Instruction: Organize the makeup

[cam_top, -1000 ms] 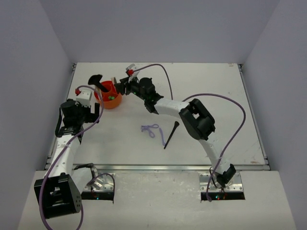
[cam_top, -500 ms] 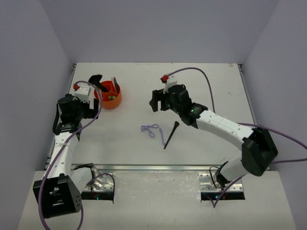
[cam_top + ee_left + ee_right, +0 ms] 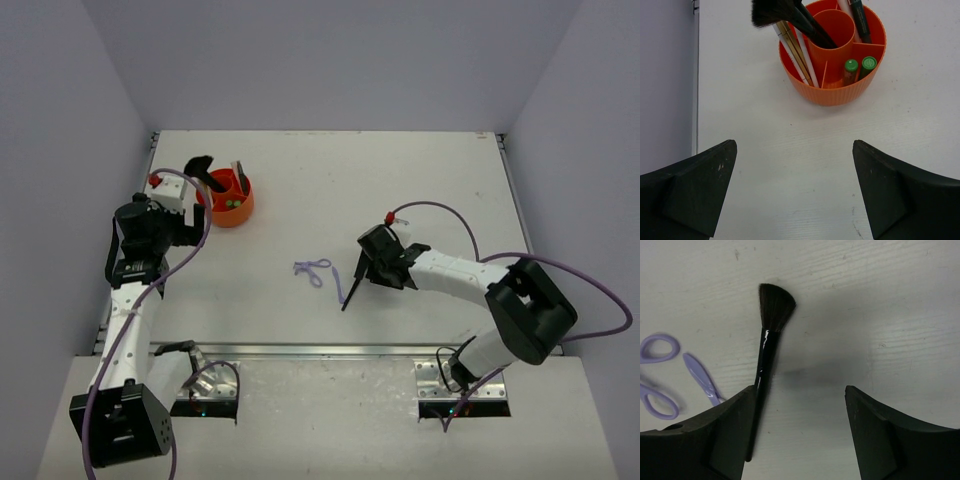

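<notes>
Orange divided tub (image 3: 832,60) stands near far-left part of white table (image 3: 450,190). It holds flared black brushes (image 3: 790,15) in centre cup; green tubes (image 3: 860,67), dark pencil (image 3: 858,20) and pale sticks (image 3: 795,52) in outer compartments.

Loose black brush (image 3: 767,355) lies flat mid-table, lilac looped tool (image 3: 660,375) just beside it.

Right gripper (image 3: 800,390) hovers over loose brush, jaws apart, nothing grasped; handle runs close along one finger.

Left gripper (image 3: 794,145) spread wide, empty, facing tub, apart from it.
</notes>
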Robot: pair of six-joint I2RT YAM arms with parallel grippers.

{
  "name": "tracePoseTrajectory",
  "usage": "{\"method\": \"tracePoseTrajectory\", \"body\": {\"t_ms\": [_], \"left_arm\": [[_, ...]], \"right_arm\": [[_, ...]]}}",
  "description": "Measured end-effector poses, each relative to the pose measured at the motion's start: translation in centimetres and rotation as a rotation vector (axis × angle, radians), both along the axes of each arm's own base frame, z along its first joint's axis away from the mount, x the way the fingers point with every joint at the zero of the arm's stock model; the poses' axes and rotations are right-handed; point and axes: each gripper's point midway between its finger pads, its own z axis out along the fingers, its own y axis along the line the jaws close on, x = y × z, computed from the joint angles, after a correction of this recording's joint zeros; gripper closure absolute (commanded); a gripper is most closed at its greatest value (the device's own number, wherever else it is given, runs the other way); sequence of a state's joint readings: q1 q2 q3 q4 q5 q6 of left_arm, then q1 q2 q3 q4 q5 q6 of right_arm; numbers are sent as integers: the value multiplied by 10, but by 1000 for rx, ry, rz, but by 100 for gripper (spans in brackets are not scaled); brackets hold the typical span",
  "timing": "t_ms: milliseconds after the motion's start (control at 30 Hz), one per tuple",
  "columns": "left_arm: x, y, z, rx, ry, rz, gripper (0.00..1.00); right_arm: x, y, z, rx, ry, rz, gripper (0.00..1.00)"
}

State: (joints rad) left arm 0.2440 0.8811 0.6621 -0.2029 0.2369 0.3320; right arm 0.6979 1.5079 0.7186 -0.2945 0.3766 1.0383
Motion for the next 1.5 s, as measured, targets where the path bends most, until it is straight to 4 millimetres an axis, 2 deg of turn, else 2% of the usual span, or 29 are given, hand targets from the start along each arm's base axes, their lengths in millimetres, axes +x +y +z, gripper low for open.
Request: {"method": "tracePoseTrajectory", "body": {"t_ms": [100,267,367,400,567,800,900,967,1100,1300,1433,1500], "left_arm": [[-1,-1,0,-1,0,-2,1],[-2,-1,-1,-4,6,-5,1],[-2,-2,-1,-5,6,-7,1],[-2,-2,-1,-6,6,-8,1],[-2,-2,-1,-6,6,-9,1],[-2,-2,-2,-7,9,-9,1],[-2,-2,-2,-7,9,-9,1],[-2,-2,-2,-7,9,-9,1],[-2,-2,-2,-7,9,-10,1],[-2,-5,-3,-13,13,-21,1],[-3,-9,-2,-20,20,-48,3],[-3,-14,4,-27,18,-76,4]], "right_arm": [[1,2,-11,-16,29,-1,32],[10,13,-11,-5,23,15,33],[9,12,-17,-22,39,12,34],[10,12,-18,-30,42,10,37],[22,17,-20,-74,34,22,69],[29,12,-21,-115,-2,44,83],[32,4,-20,-157,-26,54,96],[34,-4,-19,-192,-34,66,100],[38,-13,-17,-250,-40,127,100],[34,-18,1,-224,-144,226,100],[43,-8,34,-164,-316,321,100],[49,7,57,-114,-422,401,100]]}}
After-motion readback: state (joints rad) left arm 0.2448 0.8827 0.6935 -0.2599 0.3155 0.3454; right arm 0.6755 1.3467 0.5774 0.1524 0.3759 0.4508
